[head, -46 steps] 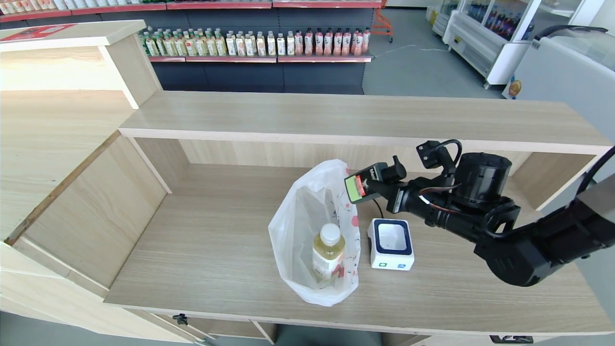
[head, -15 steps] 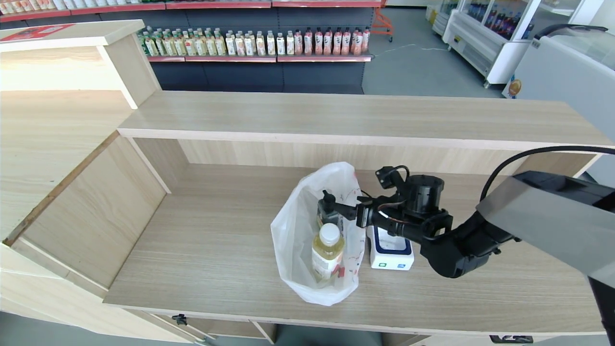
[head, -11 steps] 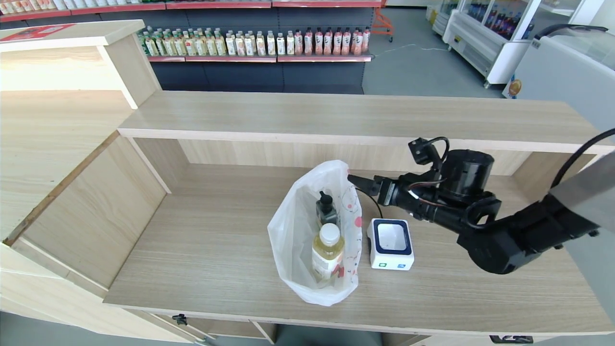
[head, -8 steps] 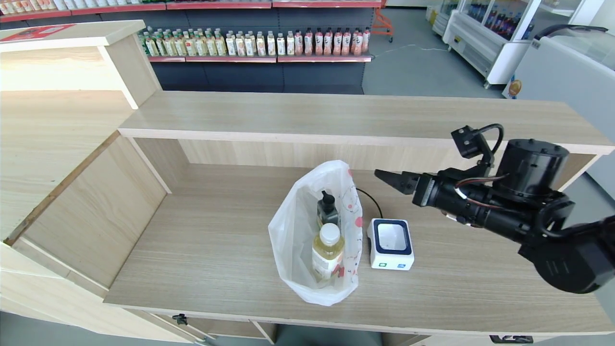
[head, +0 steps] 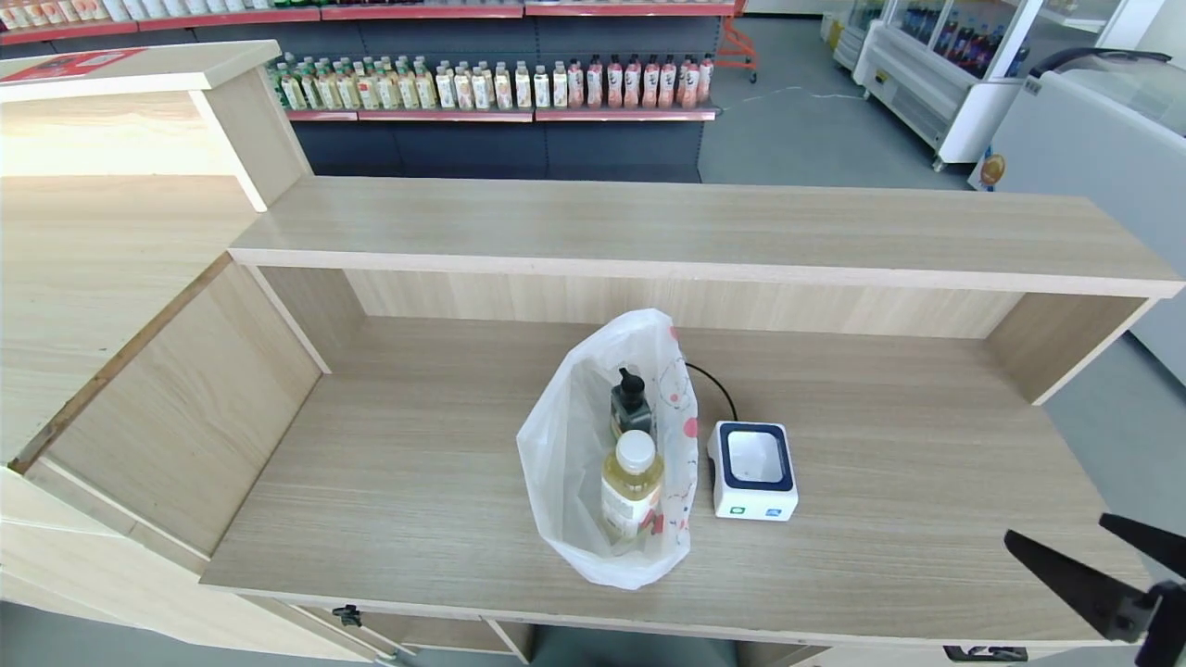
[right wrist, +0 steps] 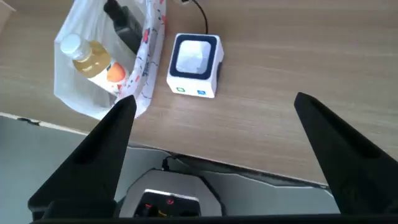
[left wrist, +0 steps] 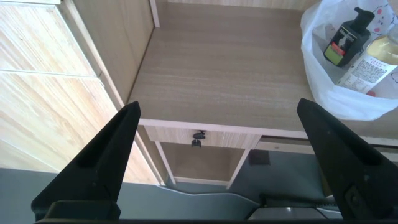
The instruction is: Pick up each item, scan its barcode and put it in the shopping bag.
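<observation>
Two bottles stand in the white shopping bag on the wooden counter, and both grippers are empty and spread wide.

Inside the bag, a yellow drink bottle with a white cap stands upright at the near side, with a dark pump bottle upright just behind it. The white scanner sits just beside the bag on the robot's right, window facing up, with a black cable curving away behind it. The right gripper hangs over the counter's near right corner, well apart from the scanner, with nothing between its jaws. The left gripper hangs short of the counter's near edge, left of the bag.
</observation>
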